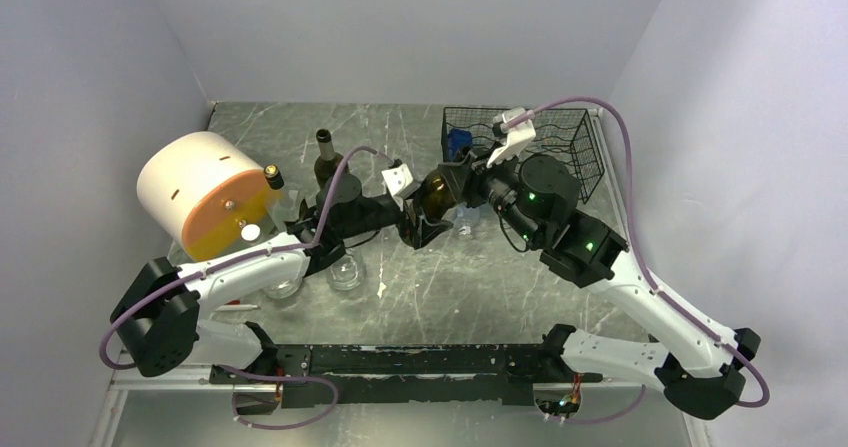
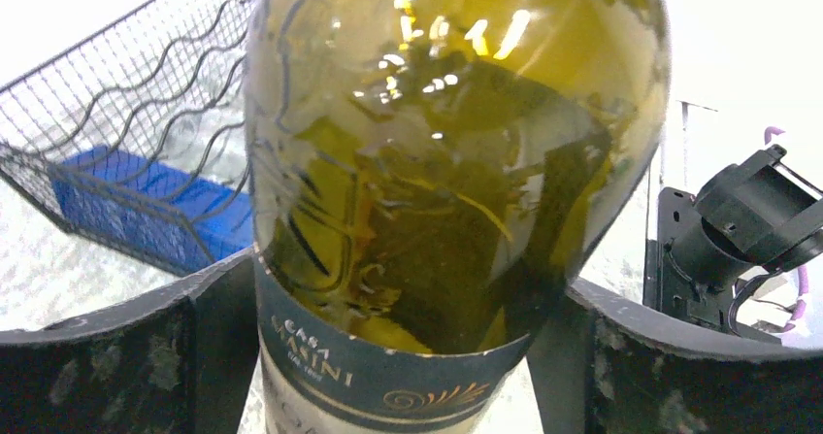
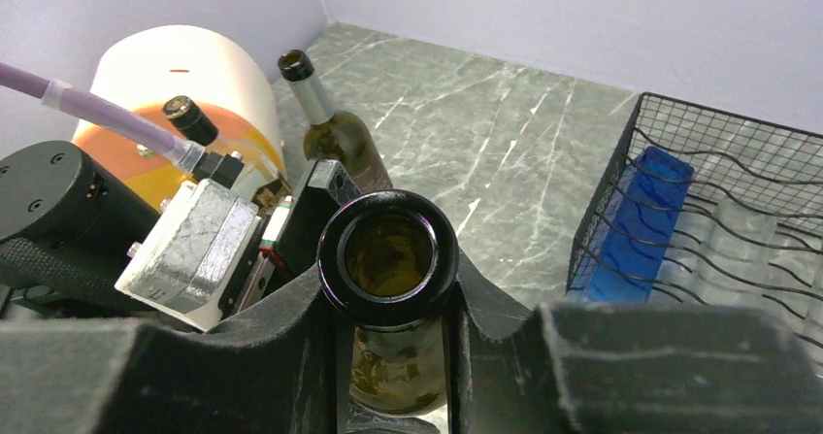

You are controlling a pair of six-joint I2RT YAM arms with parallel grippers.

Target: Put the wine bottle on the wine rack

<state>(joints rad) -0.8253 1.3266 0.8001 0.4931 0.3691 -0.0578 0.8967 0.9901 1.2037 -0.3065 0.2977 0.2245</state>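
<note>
The wine bottle (image 1: 436, 195) is olive-green glass with a dark label, held off the table between both arms. My right gripper (image 1: 466, 183) is shut on its neck, and the open mouth (image 3: 388, 259) sits just above the two black fingers (image 3: 291, 356). In the left wrist view my left gripper (image 2: 398, 342) spans the wide body (image 2: 437, 162), with a finger pressed against each side at the label. The wine rack (image 1: 565, 147), a black wire box with wavy tiers, stands at the back right, just behind the right gripper, and also shows in both wrist views (image 2: 146, 104) (image 3: 723, 186).
A blue object (image 3: 636, 216) lies inside the rack's left end. A second bottle (image 1: 326, 157) stands upright at the back left. A big white and orange cylinder (image 1: 205, 195) and a small dark-capped bottle (image 1: 272, 177) are beside it. Glass jars (image 1: 345, 270) sit near the left arm. Walls close three sides.
</note>
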